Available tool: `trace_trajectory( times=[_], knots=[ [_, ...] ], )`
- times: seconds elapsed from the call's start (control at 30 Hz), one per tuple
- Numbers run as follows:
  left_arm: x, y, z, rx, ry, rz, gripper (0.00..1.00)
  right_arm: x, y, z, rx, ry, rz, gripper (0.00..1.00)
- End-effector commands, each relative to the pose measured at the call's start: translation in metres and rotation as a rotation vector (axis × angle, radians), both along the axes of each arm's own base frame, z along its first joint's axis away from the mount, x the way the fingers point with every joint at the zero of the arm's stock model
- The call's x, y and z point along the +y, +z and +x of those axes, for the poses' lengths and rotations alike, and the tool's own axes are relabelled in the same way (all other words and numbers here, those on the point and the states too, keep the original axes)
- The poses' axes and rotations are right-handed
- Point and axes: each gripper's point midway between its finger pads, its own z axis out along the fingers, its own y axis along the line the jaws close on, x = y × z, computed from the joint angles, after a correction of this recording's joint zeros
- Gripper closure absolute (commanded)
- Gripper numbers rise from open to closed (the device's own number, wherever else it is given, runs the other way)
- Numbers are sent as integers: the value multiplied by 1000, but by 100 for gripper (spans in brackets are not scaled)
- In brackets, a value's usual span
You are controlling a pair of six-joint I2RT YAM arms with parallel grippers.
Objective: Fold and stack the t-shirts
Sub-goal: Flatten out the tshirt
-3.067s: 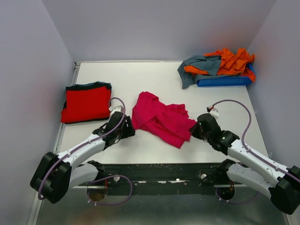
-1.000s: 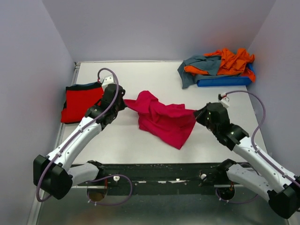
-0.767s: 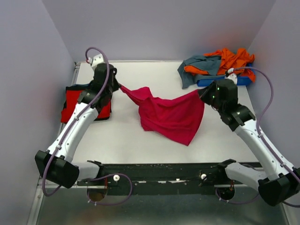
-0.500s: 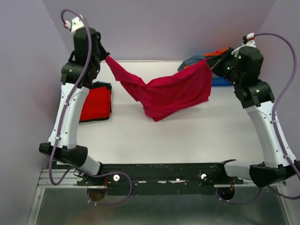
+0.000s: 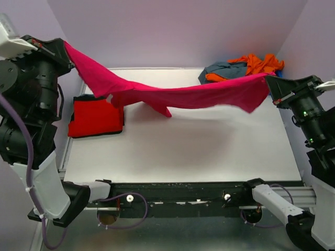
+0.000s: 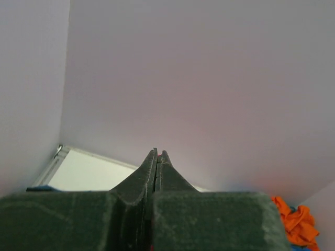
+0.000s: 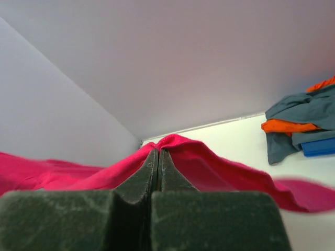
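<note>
A magenta-pink t-shirt [image 5: 178,97] hangs stretched in the air above the table between my two raised grippers. My left gripper [image 5: 65,45] is shut on its left end, high at the far left. My right gripper [image 5: 268,80] is shut on its right end; in the right wrist view the pink cloth [image 7: 220,170] bunches round the closed fingertips [image 7: 158,152]. The left wrist view shows the jaws pressed together [image 6: 157,152] with only a sliver of pink at the tip. A folded bright red t-shirt [image 5: 96,117] lies flat at the table's left side.
Crumpled orange [image 5: 259,63] and grey-teal [image 5: 226,69] t-shirts are heaped on a blue tray [image 7: 319,147] at the back right corner. The white table [image 5: 183,151] is walled by lilac panels on three sides. The arm bases stand along the near edge.
Both arms have risen and spread wide apart, lifting the pink t-shirt off the table and pulling it from a sagging drape into a long taut band.
</note>
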Motion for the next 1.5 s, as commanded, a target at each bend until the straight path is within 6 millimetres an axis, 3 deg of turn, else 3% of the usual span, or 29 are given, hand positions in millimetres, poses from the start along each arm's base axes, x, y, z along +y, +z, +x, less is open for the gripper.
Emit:
trace_trajectory(
  times=[0.0,0.2,0.27,0.3,0.33,0.37,0.43,0.53,0.57,0.63,0.73,0.83,0.97,1.1,1.23,1.33,1.4,1.47],
  knots=[
    [-12,2,30,11,-41,77,100,-5,-28,22,83,-54,-36,99],
    [-60,-123,142,282,-166,20,100,33,-147,97,361,29,16,99],
    [-70,-151,174,353,-185,9,100,40,-174,124,431,41,19,99],
    [-73,-155,188,379,-199,0,100,40,-179,140,458,48,25,99],
    [-74,-152,198,390,-208,-11,100,40,-186,159,497,62,38,99],
    [-75,-138,206,373,-220,-17,100,39,-178,168,500,97,65,99],
    [-85,-89,208,243,-292,-14,100,36,-149,185,453,168,123,99],
    [-89,-16,187,-10,-413,-47,100,30,-82,196,305,304,208,99],
    [-86,-6,181,-61,-426,-52,100,31,-62,196,273,367,229,99],
    [-76,31,152,-202,-396,-13,100,28,-32,197,226,443,235,99],
    [-73,51,131,-259,-387,29,100,20,-14,198,206,472,236,99],
    [-72,47,125,-253,-386,30,100,14,-28,200,235,473,236,99],
    [-75,2,131,-168,-403,14,100,6,-72,199,305,438,259,99],
    [-81,-84,134,-11,-429,-28,100,-3,-129,183,382,393,290,99],
    [-81,-165,110,119,-424,-67,100,-2,-179,151,439,369,274,99],
    [-82,-208,83,192,-430,-92,100,-2,-206,119,447,319,246,99],
    [-85,-251,66,276,-438,-128,100,-9,-235,100,488,234,234,99],
    [-87,-277,48,319,-450,-159,100,-19,-264,79,546,121,227,99]
  ],
)
